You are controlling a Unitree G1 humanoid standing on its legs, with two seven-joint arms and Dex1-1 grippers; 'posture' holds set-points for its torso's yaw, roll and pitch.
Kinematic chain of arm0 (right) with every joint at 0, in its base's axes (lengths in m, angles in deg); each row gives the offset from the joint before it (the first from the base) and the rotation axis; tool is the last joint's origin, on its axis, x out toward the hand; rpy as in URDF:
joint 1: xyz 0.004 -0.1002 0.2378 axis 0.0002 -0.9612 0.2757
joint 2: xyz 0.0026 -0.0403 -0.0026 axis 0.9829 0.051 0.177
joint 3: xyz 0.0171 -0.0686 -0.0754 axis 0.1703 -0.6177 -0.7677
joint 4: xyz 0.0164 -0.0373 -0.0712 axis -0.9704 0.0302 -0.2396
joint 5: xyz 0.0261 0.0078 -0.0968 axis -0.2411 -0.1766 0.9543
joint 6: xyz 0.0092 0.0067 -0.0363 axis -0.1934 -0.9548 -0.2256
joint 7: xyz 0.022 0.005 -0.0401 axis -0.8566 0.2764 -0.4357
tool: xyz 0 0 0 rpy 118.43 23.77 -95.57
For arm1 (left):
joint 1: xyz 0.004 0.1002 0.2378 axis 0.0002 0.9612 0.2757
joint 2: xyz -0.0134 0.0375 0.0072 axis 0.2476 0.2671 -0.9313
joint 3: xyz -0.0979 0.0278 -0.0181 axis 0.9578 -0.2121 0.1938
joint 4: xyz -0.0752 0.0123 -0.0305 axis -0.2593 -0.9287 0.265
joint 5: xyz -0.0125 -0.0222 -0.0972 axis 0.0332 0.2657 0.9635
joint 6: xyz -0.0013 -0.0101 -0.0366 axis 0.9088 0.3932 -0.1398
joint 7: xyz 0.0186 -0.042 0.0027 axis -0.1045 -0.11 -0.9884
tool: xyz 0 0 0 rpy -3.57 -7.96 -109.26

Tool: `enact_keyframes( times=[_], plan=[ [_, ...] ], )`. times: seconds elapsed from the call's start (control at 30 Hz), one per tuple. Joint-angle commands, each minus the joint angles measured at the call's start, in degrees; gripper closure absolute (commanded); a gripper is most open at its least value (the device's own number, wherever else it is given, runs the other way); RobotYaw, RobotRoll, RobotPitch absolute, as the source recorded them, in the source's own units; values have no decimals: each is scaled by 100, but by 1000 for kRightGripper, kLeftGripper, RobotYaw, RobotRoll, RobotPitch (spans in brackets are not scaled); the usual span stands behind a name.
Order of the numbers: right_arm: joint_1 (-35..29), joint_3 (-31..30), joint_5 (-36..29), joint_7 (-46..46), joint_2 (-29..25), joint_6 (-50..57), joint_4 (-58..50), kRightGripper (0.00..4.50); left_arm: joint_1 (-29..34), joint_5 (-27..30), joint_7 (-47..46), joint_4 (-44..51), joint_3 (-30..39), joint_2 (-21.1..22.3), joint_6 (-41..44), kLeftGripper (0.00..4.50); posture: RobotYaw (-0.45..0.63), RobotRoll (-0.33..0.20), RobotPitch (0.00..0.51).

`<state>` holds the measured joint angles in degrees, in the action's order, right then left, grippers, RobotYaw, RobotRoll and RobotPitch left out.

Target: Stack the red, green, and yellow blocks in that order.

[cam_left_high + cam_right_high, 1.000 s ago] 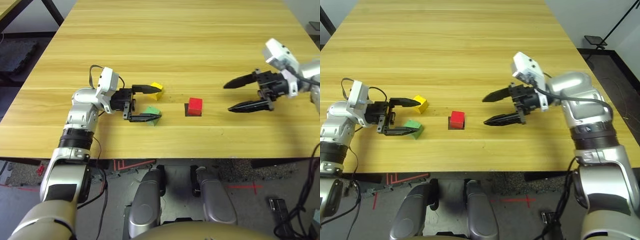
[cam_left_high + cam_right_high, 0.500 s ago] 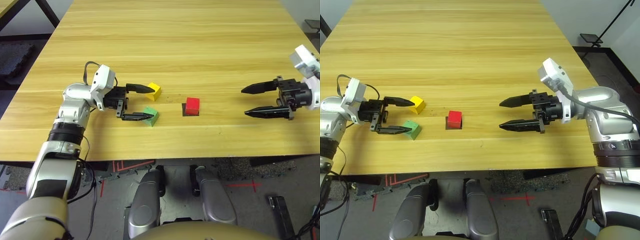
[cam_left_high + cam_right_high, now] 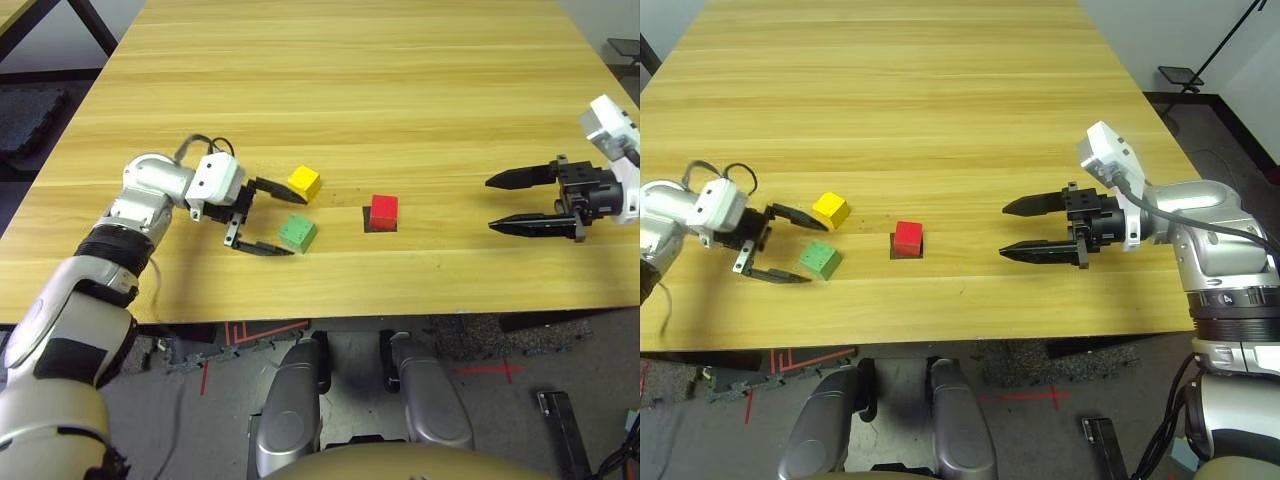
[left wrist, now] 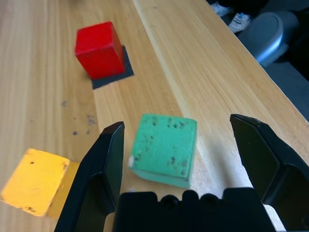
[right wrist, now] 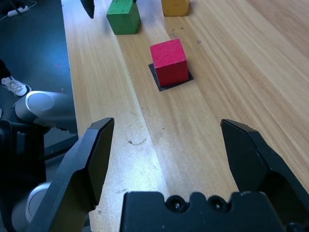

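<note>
Red block (image 3: 384, 212) as my landmark, sitting on the black patch (image 3: 368, 226), green block (image 3: 298, 233) and yellow block (image 3: 304, 182) to its left, my left gripper (image 3: 281, 222) beside them, right gripper (image 3: 488, 204) right of it, both with fingers apart.

- Both eyes look forward and down over the worktop (image 3: 400, 100), red block (image 3: 384, 212) central.
- Left wrist: closer, angled down, red block beyond green (image 4: 164, 150).
- Right wrist: close, facing red block's other side.
</note>
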<state>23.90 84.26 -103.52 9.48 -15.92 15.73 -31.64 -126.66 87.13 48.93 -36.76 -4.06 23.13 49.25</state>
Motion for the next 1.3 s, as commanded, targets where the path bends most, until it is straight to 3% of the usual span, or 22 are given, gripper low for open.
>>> enact_keyframes(
  times=[0.03,0.57,1.07,1.3],
  plan=[
    [-132,8,-17,-9,-79,39,-163,41,-180,51,43,-302,-238,-72,-281,0,131,33,202],
    [-342,77,-117,-109,-76,175,-522,41,-487,-176,43,-1086,-492,-423,-725,0,104,30,209],
    [-328,-7,4,-261,-58,149,-476,41,-392,-247,43,-1212,-263,-720,-724,0,96,21,208],
    [-295,-38,11,-285,-37,141,-455,0,-366,-362,43,-1316,-278,-723,-823,2277,98,19,211]
  ],
)
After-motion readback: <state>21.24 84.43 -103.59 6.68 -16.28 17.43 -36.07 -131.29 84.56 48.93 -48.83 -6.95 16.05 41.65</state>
